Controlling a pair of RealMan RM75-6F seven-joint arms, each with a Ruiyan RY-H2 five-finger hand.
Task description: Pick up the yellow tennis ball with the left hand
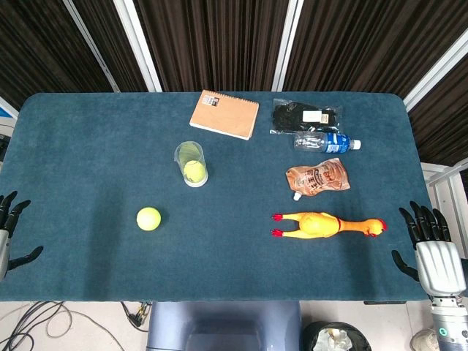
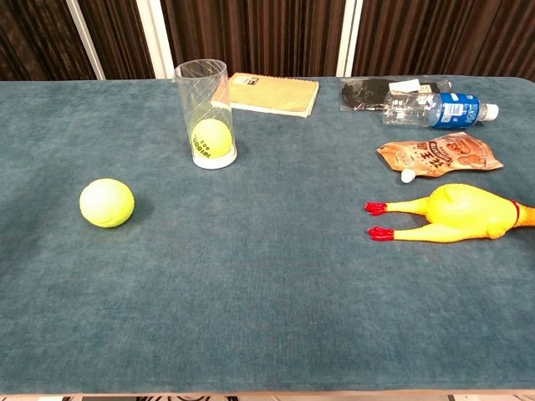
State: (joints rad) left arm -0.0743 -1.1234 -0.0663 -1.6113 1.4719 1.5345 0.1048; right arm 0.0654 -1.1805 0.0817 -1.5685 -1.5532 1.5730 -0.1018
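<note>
A loose yellow tennis ball (image 1: 148, 219) (image 2: 107, 203) lies on the blue table (image 1: 88, 161), left of centre. A second yellow ball sits inside a clear plastic tube (image 1: 191, 164) (image 2: 204, 114) standing upright behind it. My left hand (image 1: 9, 230) shows at the far left edge of the head view, over the table's left side, fingers spread and empty, well left of the loose ball. My right hand (image 1: 431, 245) hangs at the table's right front corner, fingers apart, holding nothing. Neither hand appears in the chest view.
A brown spiral notebook (image 1: 224, 114) lies at the back centre. A black packet (image 1: 305, 116), a water bottle (image 1: 326, 142) and a brown pouch (image 1: 317, 178) sit at the back right. A yellow rubber chicken (image 1: 327, 224) lies front right.
</note>
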